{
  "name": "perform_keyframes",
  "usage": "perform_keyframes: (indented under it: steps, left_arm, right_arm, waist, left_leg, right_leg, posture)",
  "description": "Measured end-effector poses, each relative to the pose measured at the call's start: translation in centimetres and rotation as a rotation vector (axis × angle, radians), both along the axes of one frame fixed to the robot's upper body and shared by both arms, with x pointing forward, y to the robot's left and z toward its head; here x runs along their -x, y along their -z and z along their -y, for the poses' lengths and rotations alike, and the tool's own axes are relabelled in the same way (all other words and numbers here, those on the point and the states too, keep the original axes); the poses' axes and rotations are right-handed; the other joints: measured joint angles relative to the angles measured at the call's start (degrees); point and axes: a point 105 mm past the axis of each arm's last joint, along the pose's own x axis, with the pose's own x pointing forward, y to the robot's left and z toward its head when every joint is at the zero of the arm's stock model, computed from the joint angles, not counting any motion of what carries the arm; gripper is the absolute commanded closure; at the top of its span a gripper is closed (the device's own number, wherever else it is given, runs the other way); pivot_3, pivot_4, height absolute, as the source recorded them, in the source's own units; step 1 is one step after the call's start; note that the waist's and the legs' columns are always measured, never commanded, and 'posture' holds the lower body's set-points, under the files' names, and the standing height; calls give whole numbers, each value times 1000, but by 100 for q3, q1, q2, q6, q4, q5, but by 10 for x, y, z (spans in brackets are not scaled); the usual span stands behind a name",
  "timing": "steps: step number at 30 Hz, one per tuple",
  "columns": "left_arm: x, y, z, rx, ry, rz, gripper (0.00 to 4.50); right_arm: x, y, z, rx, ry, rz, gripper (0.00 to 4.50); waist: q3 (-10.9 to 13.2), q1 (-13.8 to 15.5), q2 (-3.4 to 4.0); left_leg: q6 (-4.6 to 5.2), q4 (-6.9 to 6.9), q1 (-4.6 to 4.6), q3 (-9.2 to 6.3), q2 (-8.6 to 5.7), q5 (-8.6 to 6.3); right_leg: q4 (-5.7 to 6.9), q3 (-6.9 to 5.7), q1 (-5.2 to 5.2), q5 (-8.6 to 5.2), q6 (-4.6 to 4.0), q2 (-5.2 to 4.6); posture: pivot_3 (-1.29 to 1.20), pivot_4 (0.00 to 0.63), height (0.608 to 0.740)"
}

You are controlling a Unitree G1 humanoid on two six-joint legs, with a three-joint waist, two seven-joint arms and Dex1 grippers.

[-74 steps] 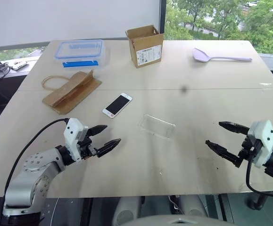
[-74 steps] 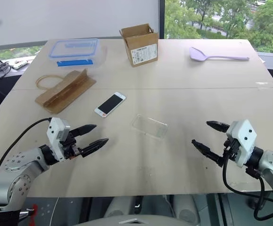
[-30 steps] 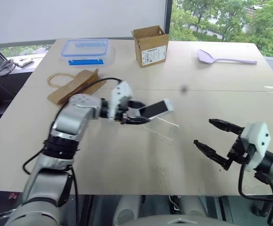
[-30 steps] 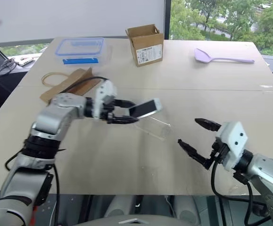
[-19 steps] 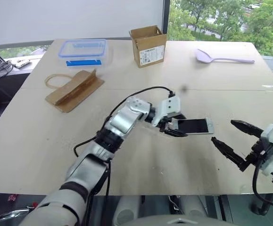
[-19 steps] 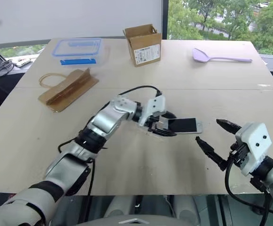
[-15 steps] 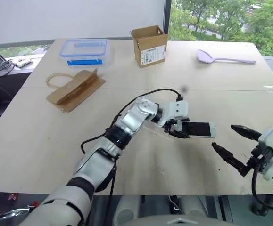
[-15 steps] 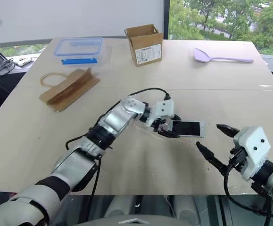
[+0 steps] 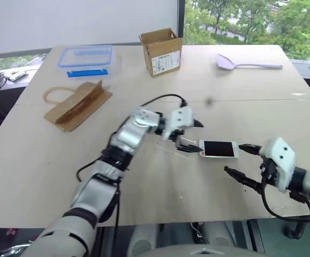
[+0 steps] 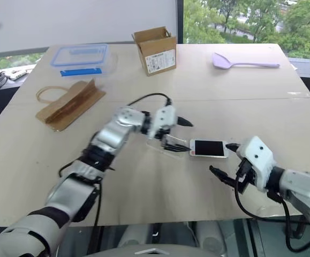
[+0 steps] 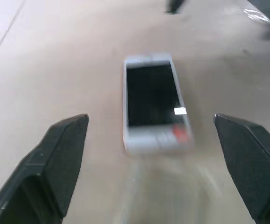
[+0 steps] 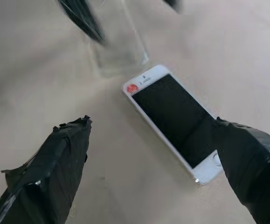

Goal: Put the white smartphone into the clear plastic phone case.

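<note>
Phone laid down, casing not yet done
The white smartphone [image 9: 218,149] is seen flat on the worktop [image 9: 251,96] beside the clear plastic phone case [image 10: 163,145], uninserted; left gripper [image 9: 190,135] and right gripper [image 9: 241,159] fingers are spread, nothing grasped

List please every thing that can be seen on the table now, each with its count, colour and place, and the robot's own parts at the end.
white smartphone: 1, white with black screen, flat on the table, between the two grippers
clear plastic phone case: 1, transparent, beside the phone, under the left gripper
cardboard box: 1, brown, open, far middle
food container: 1, clear with blue rim, far left
paper bag: 1, brown, lying flat, left
spoon: 1, pale purple, far right
left gripper: 1, black jaws open, over the case
right gripper: 1, black jaws open, by the phone's right end
</note>
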Motion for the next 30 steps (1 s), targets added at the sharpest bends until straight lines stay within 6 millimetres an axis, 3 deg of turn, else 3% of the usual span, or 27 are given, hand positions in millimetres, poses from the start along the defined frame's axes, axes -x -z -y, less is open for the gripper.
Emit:
perform_keyframes:
  steps: [8, 17, 24, 25, 27, 28, 30]
  left_arm:
    - [49, 2, -30, 155, -102, -58, 90]
    - [62, 6, -40, 166, -229, -87, 90]
    - [63, 9, -48, 164, -296, -93, 90]
    - [62, 10, -49, 163, -309, -88, 0]
    - [58, 12, -51, 144, -328, -71, 0]
    - [54, 15, -52, 127, -344, -63, 0]
    - [41, 21, -55, 96, -367, -60, 0]
  right_arm:
    - [-45, -6, -9, 132, -160, -39, 0]
    - [-54, 16, 4, 291, -239, -221, 0]
    - [-65, 23, 12, 360, -239, -256, 0]
    - [-65, 23, 12, 368, -243, -257, 406]
    - [-66, 23, 12, 373, -241, -252, 798]
    - [-66, 23, 12, 376, -238, -247, 1363]
    - [-66, 24, 13, 363, -222, -246, 1624]
  waist:
    - [11, 98, 6]
    - [13, 78, 9]
    - [12, 44, 8]
    - [10, 45, 6]
    - [8, 44, 5]
    - [7, 48, 6]
    - [3, 79, -1]
  left_leg:
    - [0, 5, -9, -10, -6, 0]
    - [0, 3, -6, -7, -8, 0]
    - [-1, 3, -1, -5, -8, 0]
    - [-1, 3, 0, -6, -8, 0]
    - [-1, 3, 1, -4, -9, 0]
    - [-1, 3, 3, -3, -11, 0]
    - [-1, 6, 2, 3, -16, 0]
  right_leg:
    - [-8, -9, 1, 9, -16, -13]
    - [-6, -8, 0, 9, -17, -14]
    - [-3, -6, 1, 10, -16, -11]
    - [-3, -6, 2, 10, -15, -11]
    - [-3, -6, 2, 9, -16, -11]
    - [-2, -6, 3, 9, -16, -11]
    - [-3, -21, 12, 9, -16, -9]
  posture:
    - [0, 150, 740]
    - [0, 150, 740]
    - [0, 150, 740]
    - [0, 150, 740]
    - [0, 150, 740]
    - [0, 150, 740]
    - [0, 150, 740]
